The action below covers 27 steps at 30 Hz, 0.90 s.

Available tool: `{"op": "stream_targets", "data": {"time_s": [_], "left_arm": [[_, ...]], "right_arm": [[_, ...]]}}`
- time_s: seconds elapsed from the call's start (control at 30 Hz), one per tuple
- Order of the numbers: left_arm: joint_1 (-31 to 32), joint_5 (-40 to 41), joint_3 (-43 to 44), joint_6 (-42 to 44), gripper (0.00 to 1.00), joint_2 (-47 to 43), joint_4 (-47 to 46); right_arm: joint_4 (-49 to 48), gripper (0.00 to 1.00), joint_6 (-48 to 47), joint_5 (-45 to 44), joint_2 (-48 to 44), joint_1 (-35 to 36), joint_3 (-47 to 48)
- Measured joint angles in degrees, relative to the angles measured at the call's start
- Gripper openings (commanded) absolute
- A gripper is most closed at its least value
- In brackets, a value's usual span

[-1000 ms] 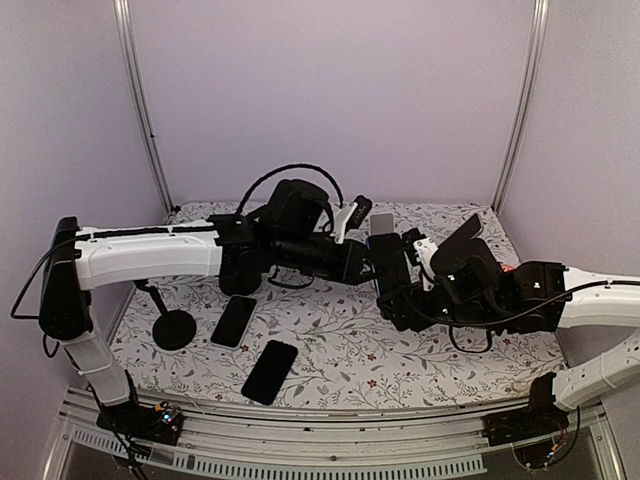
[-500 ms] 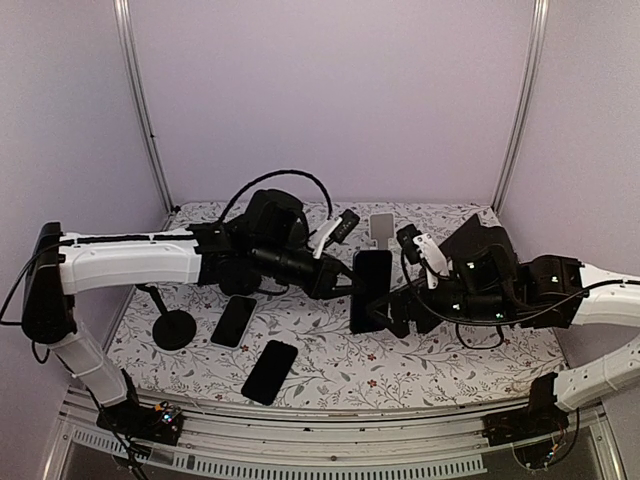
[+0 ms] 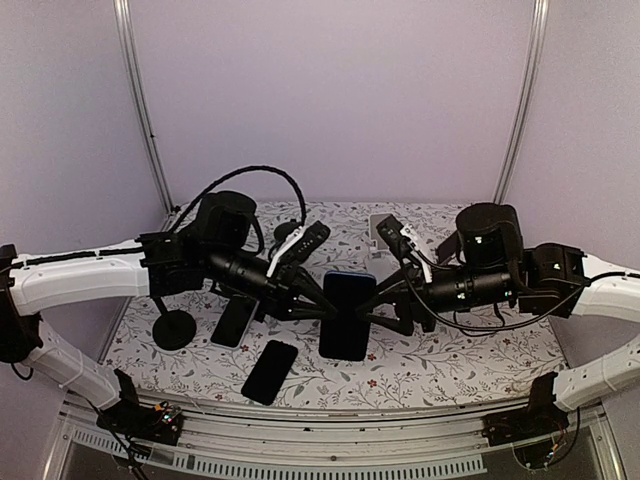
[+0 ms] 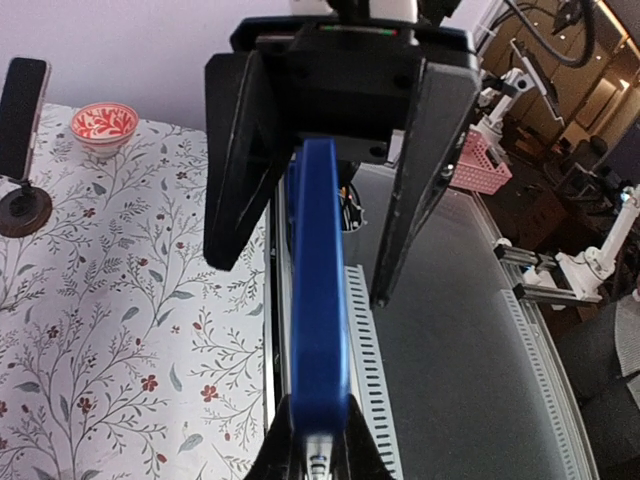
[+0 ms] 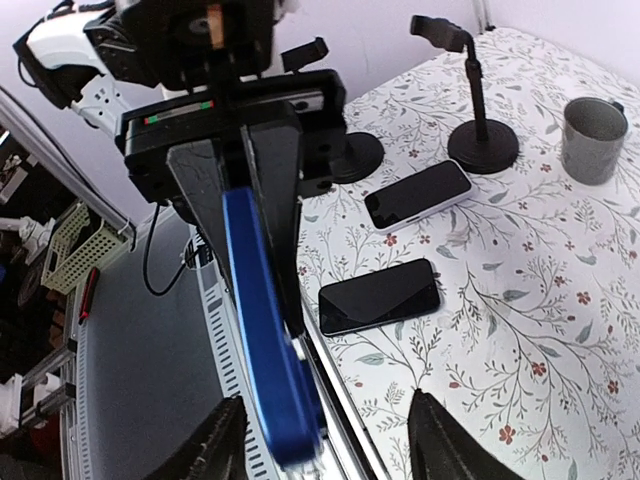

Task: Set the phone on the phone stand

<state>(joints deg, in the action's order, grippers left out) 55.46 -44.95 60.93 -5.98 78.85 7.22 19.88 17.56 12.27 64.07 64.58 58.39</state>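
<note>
phone: the blue-cased phone (image 3: 347,316) is held in the air over the middle of the bench (image 3: 455,355), between the two arms. Its dark face is turned up toward the top camera. It is well apart from the phone stand (image 3: 173,328).

left arm (image 3: 90,278): it is stretched in from the left side. The left jaws are clamped on the near end of the phone. This is seen at the bottom edge of the left wrist view, where the thin blue edge runs straight away from them.

right arm (image 3: 600,296): it is stretched in from the right side, facing the left arm. The right jaws are held apart, one finger on each side of the phone's other end. In the left wrist view a gap is seen between the phone and each finger, so no grip is shown there.

stand: it is black, with a round base and a thin stem. It is set on the left part of the bench, and a small clamp head is seen at its top in the right wrist view.

other phones: a dark phone (image 3: 234,320) lies flat just beside the stand's base. A second dark phone (image 3: 268,371) lies flat nearer the front edge. Both are apart from the held phone.

further items: a grey mug (image 5: 595,138) is seen past the stand in the right wrist view. A red patterned bowl (image 4: 104,122) is seen in the left wrist view, near another round-based stand (image 4: 22,208) with a dark phone upright on it.
</note>
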Motion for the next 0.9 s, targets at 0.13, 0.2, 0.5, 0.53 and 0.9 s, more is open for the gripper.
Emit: {"op": "stream_targets", "data": {"time_s": [0.13, 0.2, 0.5, 0.53, 0.9], "left_arm": [[0.0, -2.9, 0.0, 0.5, 0.00, 1.2, 0.3], [0.0, -3.7, 0.0, 0.9, 0.05, 1.7, 0.8], [0.0, -3.3, 0.0, 0.5, 0.41, 1.5, -1.8], [0.0, -3.1, -0.2, 0.2, 0.41, 1.4, -2.4], [0.9, -1.6, -2.8, -2.6, 0.34, 1.2, -8.0]], "right_arm": [[-1.2, 0.23, -1.7, 3.5, 2.4, -0.1, 1.8], [-1.8, 0.01, -2.4, 5.1, 3.0, -0.1, 2.9], [-1.3, 0.00, -3.5, 9.6, 3.2, -1.5, 4.1], [-1.2, 0.00, -3.5, 9.7, 3.1, -1.9, 4.4], [-0.6, 0.00, -3.5, 10.9, 2.9, -4.3, 9.4]]}}
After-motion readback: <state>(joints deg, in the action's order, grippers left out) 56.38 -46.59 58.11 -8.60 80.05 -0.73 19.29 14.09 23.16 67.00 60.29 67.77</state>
